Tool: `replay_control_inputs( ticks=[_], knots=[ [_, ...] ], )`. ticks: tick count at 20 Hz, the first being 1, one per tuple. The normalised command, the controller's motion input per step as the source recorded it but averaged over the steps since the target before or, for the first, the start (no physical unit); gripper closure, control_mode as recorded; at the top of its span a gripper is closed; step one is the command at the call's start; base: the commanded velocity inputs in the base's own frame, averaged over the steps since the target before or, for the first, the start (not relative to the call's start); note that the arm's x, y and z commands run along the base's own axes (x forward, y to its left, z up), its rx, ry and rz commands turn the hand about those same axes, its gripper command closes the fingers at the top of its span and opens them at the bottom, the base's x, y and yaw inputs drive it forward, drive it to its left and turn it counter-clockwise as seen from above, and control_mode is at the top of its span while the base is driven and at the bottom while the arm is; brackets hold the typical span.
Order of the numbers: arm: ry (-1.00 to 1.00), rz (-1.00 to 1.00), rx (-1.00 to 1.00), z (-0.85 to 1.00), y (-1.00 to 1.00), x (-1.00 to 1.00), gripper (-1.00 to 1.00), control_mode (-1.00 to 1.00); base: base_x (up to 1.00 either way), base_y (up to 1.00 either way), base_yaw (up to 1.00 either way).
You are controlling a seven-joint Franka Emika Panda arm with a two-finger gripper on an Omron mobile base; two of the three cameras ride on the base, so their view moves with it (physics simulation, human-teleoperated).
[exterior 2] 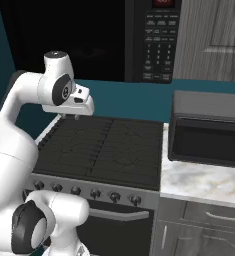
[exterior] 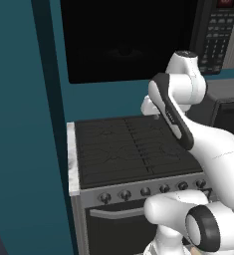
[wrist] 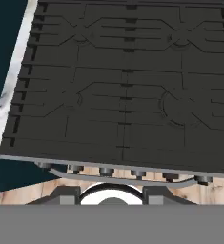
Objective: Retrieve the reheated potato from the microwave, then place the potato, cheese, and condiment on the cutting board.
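One black wall microwave (exterior 2: 89,35), wide dark door closed, keypad at right, fingers (exterior 2: 75,117) shut, empty

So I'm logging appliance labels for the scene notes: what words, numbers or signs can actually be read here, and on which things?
None can be read.
Black wall-mounted microwave: its button keypad carries pale markings, too small and blurred to read.
Red display above the keypad: cut off, unreadable.
Dark grey box appliance: no text visible.
Black stove knobs: no markings visible.

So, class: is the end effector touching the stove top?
Apart. The right base view shows the end effector hanging above the stove top, with teal wall visible beneath it.
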Motion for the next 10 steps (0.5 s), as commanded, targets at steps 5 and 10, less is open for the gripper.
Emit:
replay_control_inputs(
  ticks=[5, 10],
  knots=[
    [-0.07, 0.0, 0.0, 0.0, -0.01, -0.15, -1.0, -1.0, 0.0, 0.0, 0.0],
    [-0.37, 0.0, 0.01, 0.16, -0.04, -0.26, -1.0, -1.0, 0.0, 0.0, 0.0]
  ],
)
